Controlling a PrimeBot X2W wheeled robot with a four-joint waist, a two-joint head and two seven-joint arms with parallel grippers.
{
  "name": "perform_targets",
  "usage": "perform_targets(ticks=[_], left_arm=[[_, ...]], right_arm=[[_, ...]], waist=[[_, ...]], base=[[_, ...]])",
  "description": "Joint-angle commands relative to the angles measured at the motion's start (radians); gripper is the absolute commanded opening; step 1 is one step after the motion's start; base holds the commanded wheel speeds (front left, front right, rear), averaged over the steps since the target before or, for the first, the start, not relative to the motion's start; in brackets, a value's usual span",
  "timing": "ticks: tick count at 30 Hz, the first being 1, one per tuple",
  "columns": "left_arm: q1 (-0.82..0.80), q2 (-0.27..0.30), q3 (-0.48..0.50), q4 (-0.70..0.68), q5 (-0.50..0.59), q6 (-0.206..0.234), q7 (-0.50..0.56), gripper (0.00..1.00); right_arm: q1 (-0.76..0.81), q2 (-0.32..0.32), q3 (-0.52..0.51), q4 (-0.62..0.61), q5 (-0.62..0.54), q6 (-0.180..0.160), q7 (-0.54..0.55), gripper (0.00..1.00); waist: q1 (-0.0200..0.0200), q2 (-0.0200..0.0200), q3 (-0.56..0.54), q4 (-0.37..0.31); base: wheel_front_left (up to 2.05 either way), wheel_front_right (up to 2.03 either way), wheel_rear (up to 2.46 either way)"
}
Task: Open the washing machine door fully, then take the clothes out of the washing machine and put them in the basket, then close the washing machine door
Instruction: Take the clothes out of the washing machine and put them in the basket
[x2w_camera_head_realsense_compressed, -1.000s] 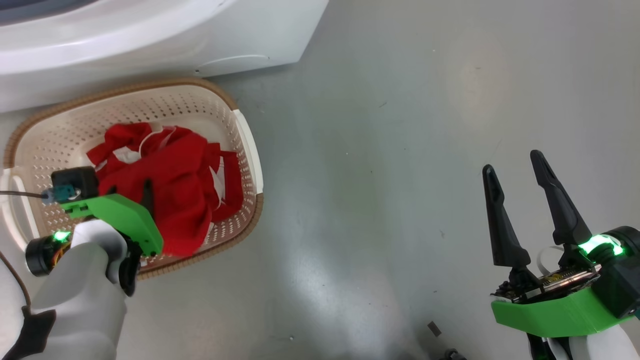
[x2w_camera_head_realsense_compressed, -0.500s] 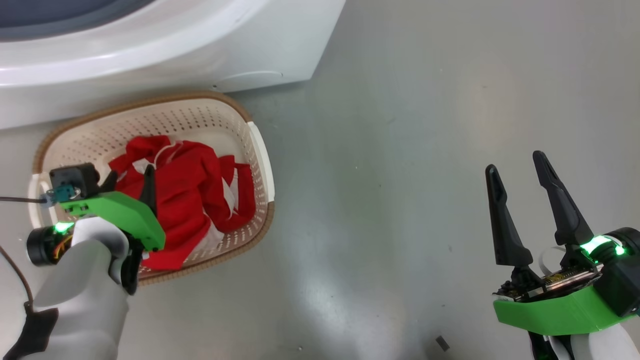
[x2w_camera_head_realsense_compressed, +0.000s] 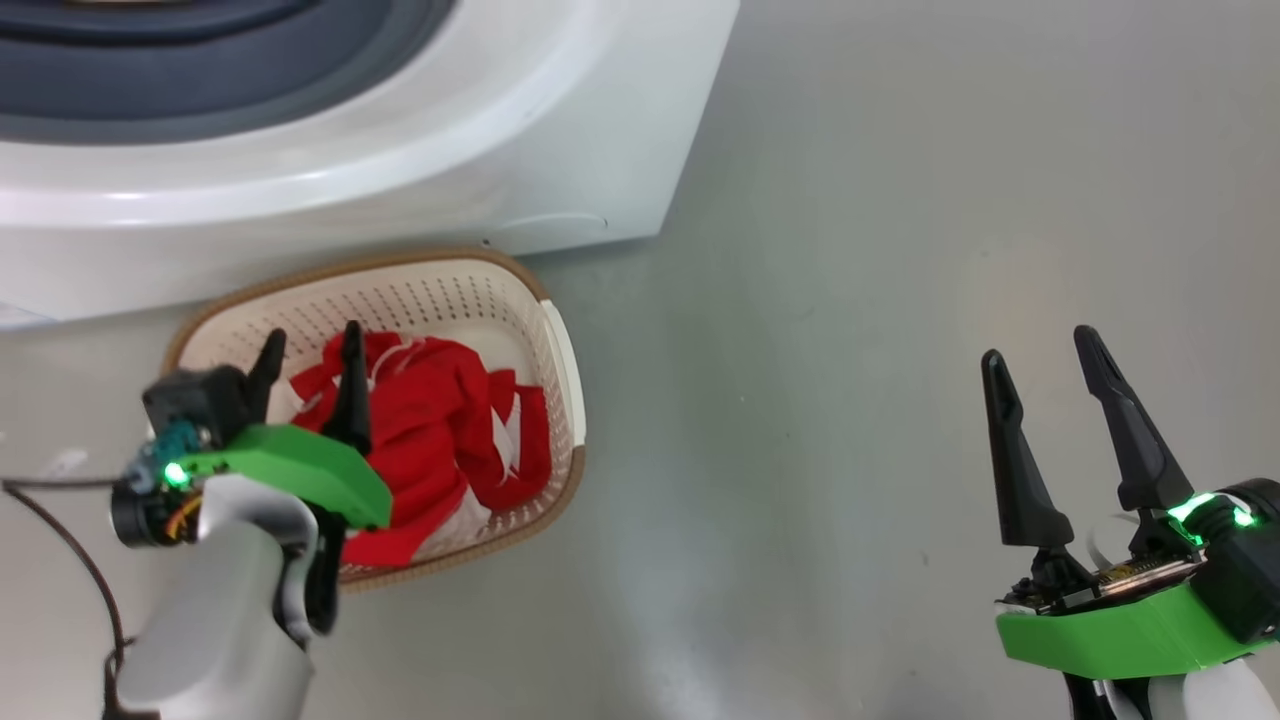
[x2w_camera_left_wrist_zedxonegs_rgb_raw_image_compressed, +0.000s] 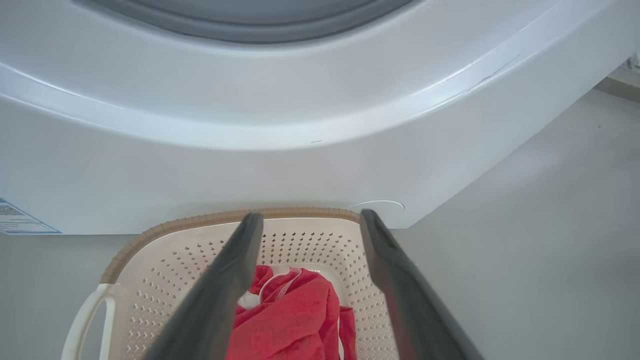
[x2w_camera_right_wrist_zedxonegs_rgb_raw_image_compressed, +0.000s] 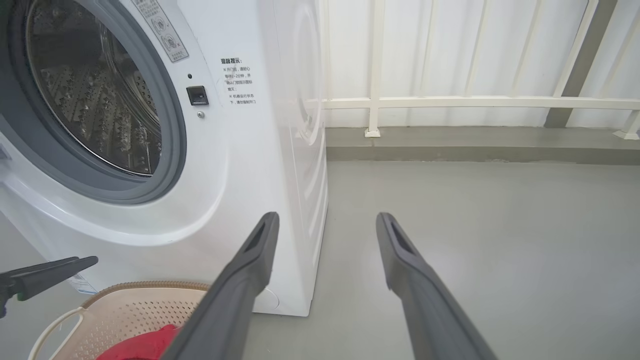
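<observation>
- The left gripper (x2w_camera_head_realsense_compressed: 312, 332) hangs over the left part of the basket (x2w_camera_head_realsense_compressed: 455, 300). Its two dark fingers are spread wide with nothing between them.
- In the left wrist view those fingers point over the basket's far wall toward the washer (x2w_camera_head_realsense_compressed: 400, 190), and the clothes (x2w_camera_head_realsense_compressed: 440, 440) lie below them.
- In the head view one finger crosses the red fabric. Whether it touches the fabric cannot be told.
- The clothes, red with white patches, lie heaped inside the basket, more toward its right side in the head view. A fold reaches up the near right wall.
- The basket stands upright on the grey floor (x2w_camera_head_realsense_compressed: 850, 300) just in front of the washer. Its brown far rim is close to the washer's base, but contact cannot be told.
- One pale handle (x2w_camera_left_wrist_zedxonegs_rgb_raw_image_compressed: 85, 320) shows at the basket's left end in the left wrist view.
- A blue label (x2w_camera_left_wrist_zedxonegs_rgb_raw_image_compressed: 20, 220) sits at the washer's lower corner, left of the basket in that view.
- The right gripper (x2w_camera_head_realsense_compressed: 1038, 343) hovers over the floor, well to the right of the basket. Its fingers are spread apart and hold nothing.
- In the right wrist view the washer's round opening is uncovered. The steel drum (x2w_camera_right_wrist_zedxonegs_rgb_raw_image_compressed: 95, 100) shows inside, ringed by the grey gasket (x2w_camera_right_wrist_zedxonegs_rgb_raw_image_compressed: 172, 135).
- That view also shows a corner of the basket with a bit of red at the bottom left, and a tip of the left gripper at the left edge.
- A white railing (x2w_camera_right_wrist_zedxonegs_rgb_raw_image_compressed: 475, 102) runs behind the floor, to the right of the washer.
</observation>
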Motion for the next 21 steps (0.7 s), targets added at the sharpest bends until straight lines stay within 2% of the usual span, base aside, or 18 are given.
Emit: perform_targets(ticks=[1, 11, 21], left_arm=[[0.039, 0.023, 0.033, -0.059, 0.019, 0.014, -0.012, 1.00], [0.255, 0.020, 0.071, -0.432, 0.100, 0.067, -0.012, 1.00], [0.406, 0.028, 0.076, -0.625, 0.144, 0.083, -0.012, 1.00]], right_arm=[[0.021, -0.014, 0.012, -0.020, -0.007, 0.004, -0.006, 1.00], [0.048, -0.014, -0.032, 0.006, -0.037, 0.004, -0.006, 1.00], [0.082, -0.014, -0.045, 0.019, -0.025, 0.004, -0.006, 1.00]], waist=[[0.0000, -0.0001, -0.045, 0.019], [0.0000, -0.0001, -0.151, 0.038], [0.0000, -0.0001, -0.258, 0.051]], base=[[0.00, 0.00, 0.00], [0.00, 0.00, 0.00], [0.00, 0.00, 0.00]])
